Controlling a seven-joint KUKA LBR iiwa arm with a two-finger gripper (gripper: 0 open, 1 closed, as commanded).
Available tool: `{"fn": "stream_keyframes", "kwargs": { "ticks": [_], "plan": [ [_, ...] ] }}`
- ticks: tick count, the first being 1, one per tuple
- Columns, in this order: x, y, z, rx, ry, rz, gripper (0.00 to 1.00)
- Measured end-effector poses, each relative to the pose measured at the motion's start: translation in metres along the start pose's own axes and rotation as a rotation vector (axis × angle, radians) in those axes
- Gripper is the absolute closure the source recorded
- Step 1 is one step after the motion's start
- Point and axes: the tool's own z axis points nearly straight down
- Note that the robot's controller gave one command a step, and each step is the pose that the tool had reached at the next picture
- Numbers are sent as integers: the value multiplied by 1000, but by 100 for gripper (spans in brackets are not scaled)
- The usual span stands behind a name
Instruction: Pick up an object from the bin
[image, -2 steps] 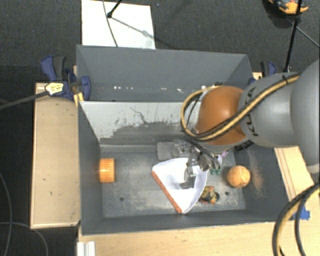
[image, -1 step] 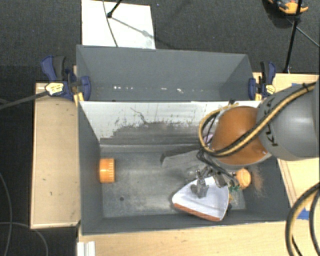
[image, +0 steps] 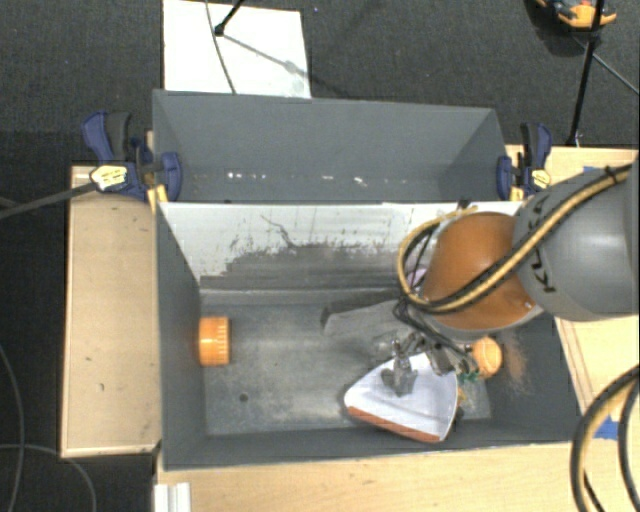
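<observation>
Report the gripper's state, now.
Gripper: open or closed cannot be told; it is low over the white flat thing in the bin's lower right.

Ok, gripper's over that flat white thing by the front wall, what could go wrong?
The white thing lies flat and wide under the gripper, so a grasp may slip off or only shove it. It sits near the bin's front wall, where it could jam. The orange knob beside the gripper might get bumped.
</observation>
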Motion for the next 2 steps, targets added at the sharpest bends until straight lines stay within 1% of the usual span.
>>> {"fn": "stream_keyframes", "kwargs": {
  "ticks": [1,2],
  "plan": [
    [0,0,-1,0,1,0,100],
    [-8,5,-44,0,0,-1,100]
  ]
}}
